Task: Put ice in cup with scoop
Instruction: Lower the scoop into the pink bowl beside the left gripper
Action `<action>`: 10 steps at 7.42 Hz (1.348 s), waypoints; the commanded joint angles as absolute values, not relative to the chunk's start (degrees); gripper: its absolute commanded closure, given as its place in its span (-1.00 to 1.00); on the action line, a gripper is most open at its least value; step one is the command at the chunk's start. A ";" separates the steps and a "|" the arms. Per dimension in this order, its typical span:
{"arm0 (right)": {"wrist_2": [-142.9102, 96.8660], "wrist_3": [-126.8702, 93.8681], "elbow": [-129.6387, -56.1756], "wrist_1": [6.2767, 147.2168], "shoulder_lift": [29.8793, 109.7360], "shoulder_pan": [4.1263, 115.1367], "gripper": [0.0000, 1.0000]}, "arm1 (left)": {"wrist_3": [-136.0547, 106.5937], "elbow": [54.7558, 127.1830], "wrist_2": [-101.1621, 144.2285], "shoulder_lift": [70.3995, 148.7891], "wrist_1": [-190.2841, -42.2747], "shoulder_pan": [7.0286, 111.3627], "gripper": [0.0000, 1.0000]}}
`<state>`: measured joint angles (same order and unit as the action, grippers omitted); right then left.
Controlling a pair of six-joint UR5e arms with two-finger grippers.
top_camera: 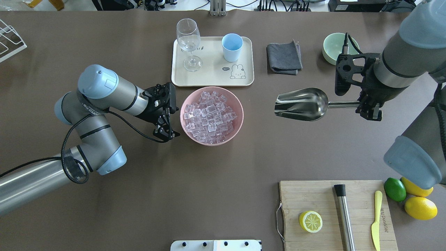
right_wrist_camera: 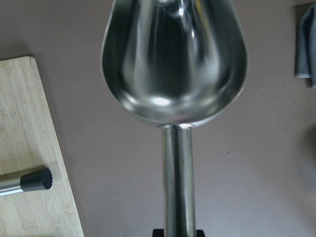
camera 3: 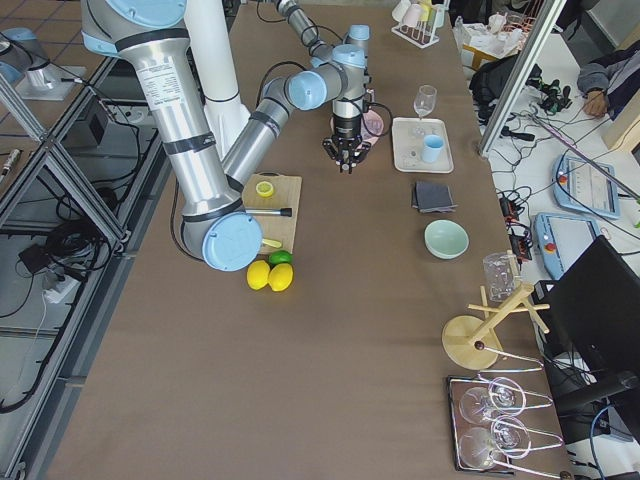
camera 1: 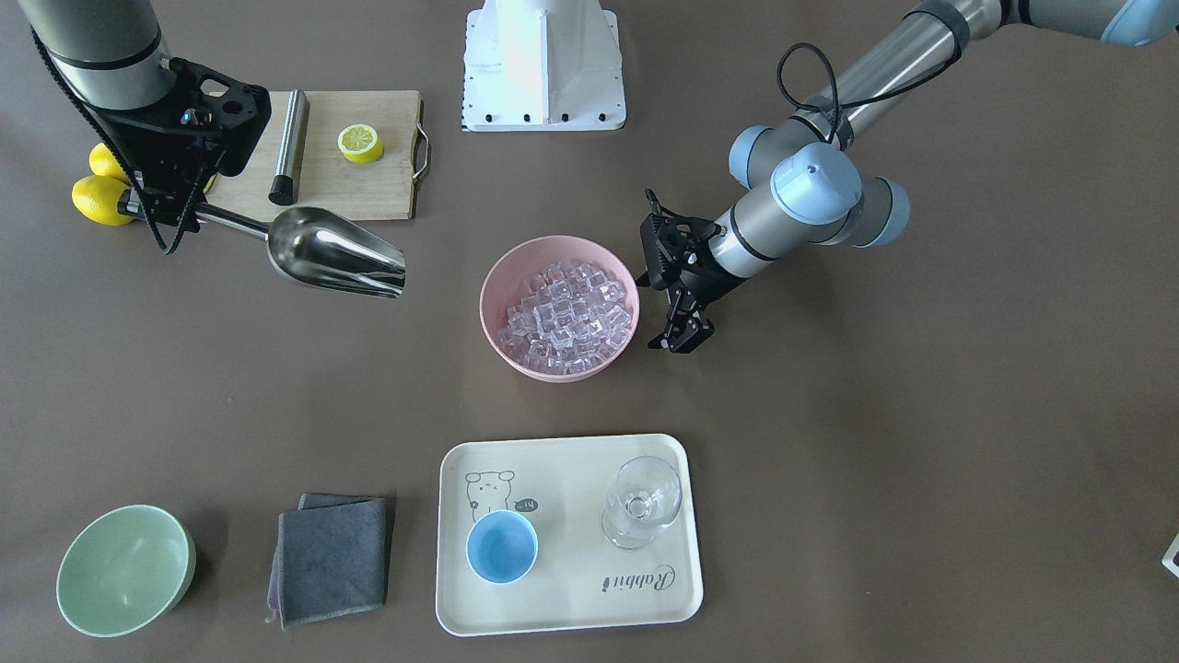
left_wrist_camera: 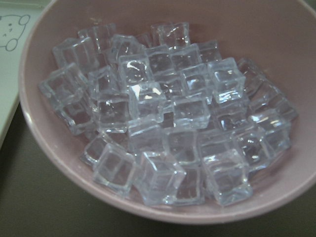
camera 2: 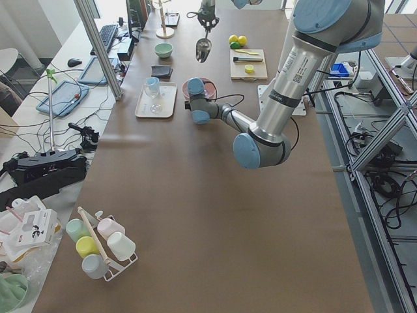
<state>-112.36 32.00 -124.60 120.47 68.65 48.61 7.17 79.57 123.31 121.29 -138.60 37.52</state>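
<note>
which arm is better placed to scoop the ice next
Right. The right end effector grips the scoop by its handle, empty trough facing the pink bowl of ice. The left end effector sits beside that bowl holding nothing.

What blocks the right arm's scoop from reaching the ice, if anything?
Likely nothing, so yes: only bare table separates scoop from ice; the left gripper sits on the pink bowl's other side.

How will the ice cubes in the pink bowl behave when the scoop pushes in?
The ice looks glossy and smooth, so cubes probably slide past each other. They lie loosely heaped, so the pile likely shifts rather than lifting together. Though piled below the rim of the pink bowl, some may spill over.
</note>
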 commanded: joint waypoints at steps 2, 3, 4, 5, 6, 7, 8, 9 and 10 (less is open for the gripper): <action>-111.71 31.99 -121.92 125.66 61.82 47.81 1.00 | 7.12 79.63 123.31 121.20 -138.69 37.62 -0.98; -111.97 31.91 -121.30 126.73 60.05 47.64 1.00 | 7.03 79.63 123.31 121.20 -138.60 37.62 -0.98; -111.80 30.69 -118.85 127.00 57.51 47.03 1.00 | 6.94 79.63 123.31 121.20 -138.60 37.62 -0.98; -111.62 30.33 -116.13 127.52 54.96 46.41 1.00 | 6.94 79.63 123.31 121.11 -138.60 37.62 -0.98; -110.93 30.32 -115.15 129.01 52.84 45.62 1.00 | 7.03 79.63 123.31 121.11 -138.69 37.62 -0.98; -110.40 30.32 -113.83 129.37 51.00 45.18 1.00 | 7.12 79.80 123.40 121.03 -138.78 37.62 -0.98; -110.48 30.24 -112.86 130.33 49.41 45.00 1.00 | 7.12 79.80 123.40 121.03 -138.78 37.62 -0.98; -109.87 29.89 -110.33 132.52 46.78 43.87 1.00 | 7.12 79.80 123.40 121.03 -138.78 37.62 -0.98; -109.17 29.10 -109.43 133.41 45.89 43.07 1.00 | 7.03 79.80 123.31 121.03 -138.78 37.62 -0.98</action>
<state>-110.18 30.05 -111.90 131.20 48.59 44.48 7.11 79.78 123.39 121.03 -138.77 37.62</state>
